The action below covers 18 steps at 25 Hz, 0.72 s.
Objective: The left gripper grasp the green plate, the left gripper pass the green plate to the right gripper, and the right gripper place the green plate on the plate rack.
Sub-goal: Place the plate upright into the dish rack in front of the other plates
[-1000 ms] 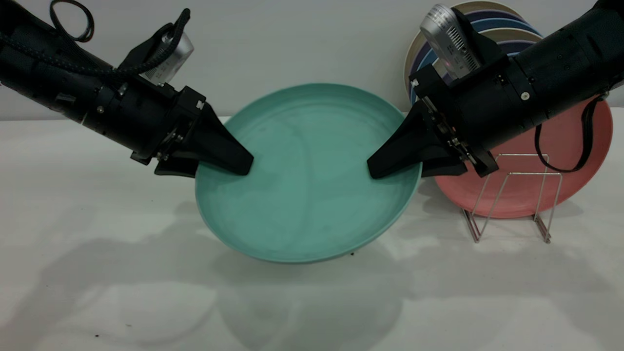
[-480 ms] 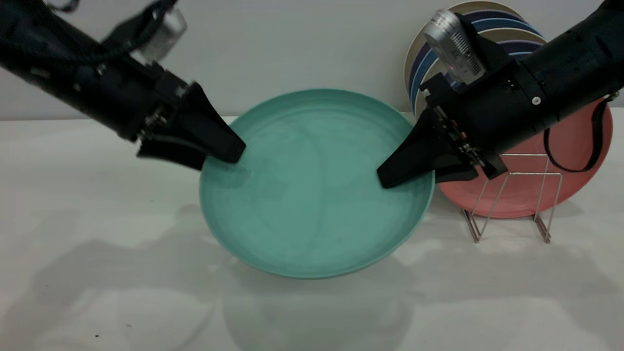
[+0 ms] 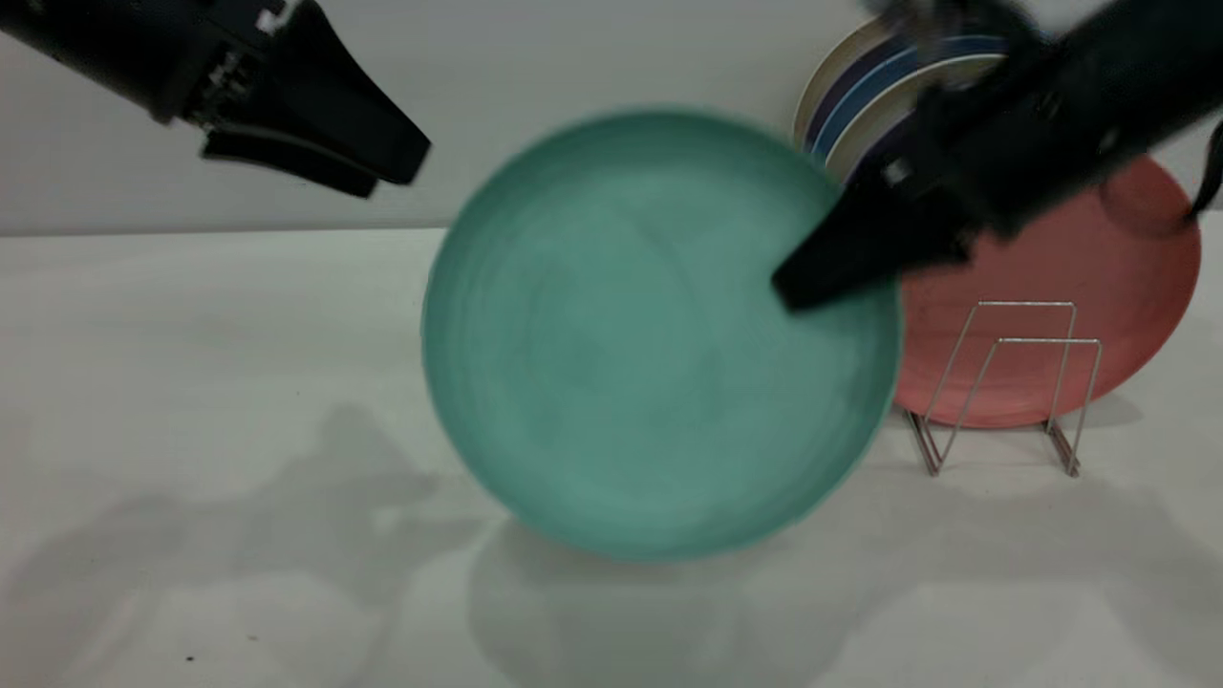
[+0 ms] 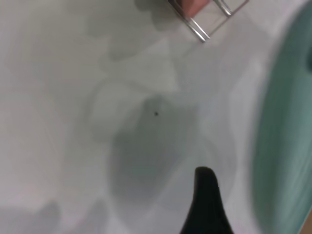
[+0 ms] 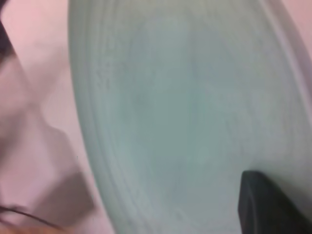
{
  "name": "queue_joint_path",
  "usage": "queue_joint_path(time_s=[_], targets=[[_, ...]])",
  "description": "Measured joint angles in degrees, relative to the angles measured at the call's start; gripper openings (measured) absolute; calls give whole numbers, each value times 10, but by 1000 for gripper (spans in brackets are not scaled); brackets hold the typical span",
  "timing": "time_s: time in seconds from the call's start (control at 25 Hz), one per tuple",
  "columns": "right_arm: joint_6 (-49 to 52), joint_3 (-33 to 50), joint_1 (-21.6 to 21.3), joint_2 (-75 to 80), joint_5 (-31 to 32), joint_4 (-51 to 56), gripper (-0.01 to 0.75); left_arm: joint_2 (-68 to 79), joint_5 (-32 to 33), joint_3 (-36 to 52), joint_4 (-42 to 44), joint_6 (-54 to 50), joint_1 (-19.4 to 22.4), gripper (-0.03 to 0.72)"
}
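Right gripper (image 3: 812, 282) pinches the green plate (image 3: 650, 334) at its right rim; I now see the plate tipped up facing the camera, lifted above the table (image 3: 191, 382), beside the plate rack (image 3: 1003, 382). Left gripper (image 3: 396, 167) has let go and pulled up-left, fingers wide open, holding nothing.

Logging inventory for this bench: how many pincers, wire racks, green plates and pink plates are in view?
pincers: 2, the left pincer and the right pincer
green plate: 1
pink plate: 1
plate rack: 1
Total: 5, leaving out the stacked plates by the wall, which overlap too much to count.
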Motion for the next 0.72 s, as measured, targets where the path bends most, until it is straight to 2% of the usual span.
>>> queue_joint_path(time_s=[0.16,0.28,0.44,0.72], targets=[[-128,0,0,-85,-57,-85,79,-7,-3,0,4,0,13,578],[-161,0,-10,-125,-119,-147,79,-7,-4,1,6,0,14,578],[-174,0,-52,-149,-175,-185,79,-7,-4,1,6,0,14,578],[-209,0,-145,-150,-194,-187,79,-7,-4,1,4,0,14,578]])
